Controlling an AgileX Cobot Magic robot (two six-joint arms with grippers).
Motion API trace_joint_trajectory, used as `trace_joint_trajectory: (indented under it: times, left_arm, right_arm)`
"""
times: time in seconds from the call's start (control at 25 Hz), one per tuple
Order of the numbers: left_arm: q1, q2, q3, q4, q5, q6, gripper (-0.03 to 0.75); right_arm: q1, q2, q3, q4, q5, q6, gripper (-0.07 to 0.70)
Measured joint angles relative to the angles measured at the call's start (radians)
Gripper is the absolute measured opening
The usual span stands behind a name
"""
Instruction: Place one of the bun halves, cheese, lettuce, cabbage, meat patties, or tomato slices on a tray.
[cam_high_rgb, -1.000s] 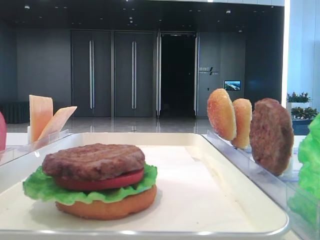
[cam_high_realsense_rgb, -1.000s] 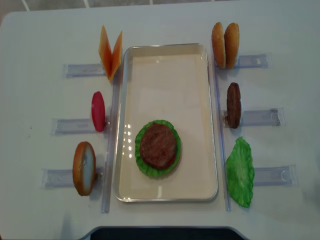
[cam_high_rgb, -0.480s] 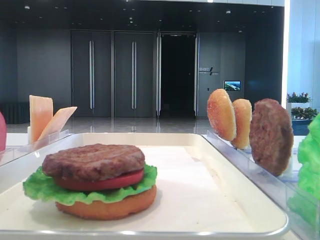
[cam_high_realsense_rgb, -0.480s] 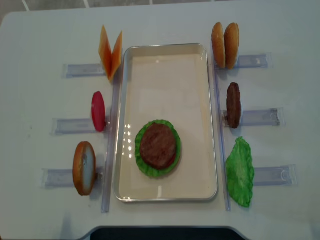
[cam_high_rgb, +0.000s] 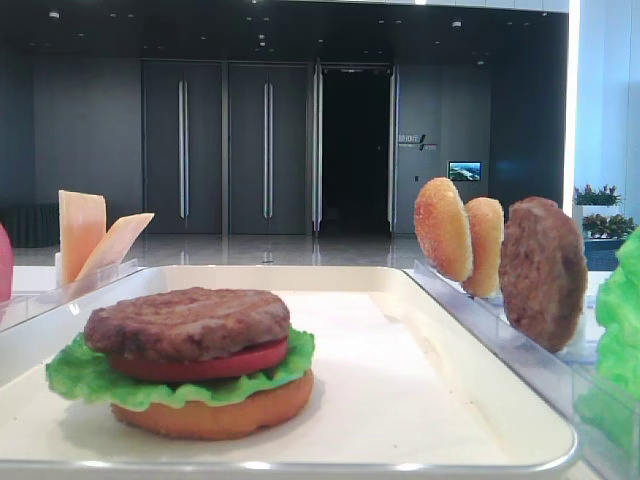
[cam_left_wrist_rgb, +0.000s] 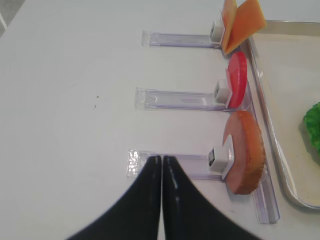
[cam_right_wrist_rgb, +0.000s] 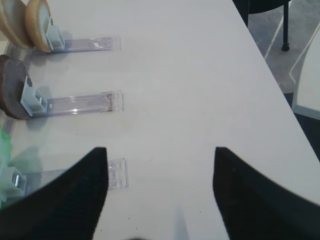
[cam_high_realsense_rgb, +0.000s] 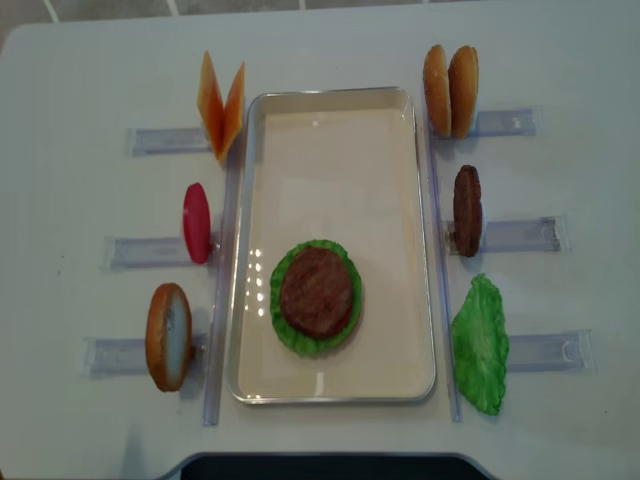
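On the cream tray (cam_high_realsense_rgb: 400, 200) sits a stack: a bun half (cam_high_rgb: 215, 415), lettuce (cam_high_realsense_rgb: 285, 325), a tomato slice (cam_high_rgb: 200, 363) and a meat patty (cam_high_realsense_rgb: 316, 291) on top. My left gripper (cam_left_wrist_rgb: 161, 160) is shut and empty, raised well above the height of the table. My right gripper (cam_right_wrist_rgb: 160, 150) is open with nothing between its fingers, over bare table to the right of the racks. Neither gripper shows in the two exterior views.
Clear racks flank the tray. On the left stand cheese (cam_high_realsense_rgb: 221, 105), a tomato slice (cam_high_realsense_rgb: 197, 222) and a bun half (cam_high_realsense_rgb: 167, 336). On the right stand two bun halves (cam_high_realsense_rgb: 450, 90), a darker patty (cam_high_realsense_rgb: 467, 210) and lettuce (cam_high_realsense_rgb: 480, 345). The table edge (cam_right_wrist_rgb: 260, 55) lies right of my right gripper.
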Motion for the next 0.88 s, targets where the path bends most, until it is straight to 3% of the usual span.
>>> trace_joint_trajectory:
  times: [0.88]
  left_arm:
    - [0.0,0.0,0.0,0.0,0.0,0.0,0.0]
  right_arm:
    - [0.0,-0.003,0.0,0.001,0.0,0.0,0.463]
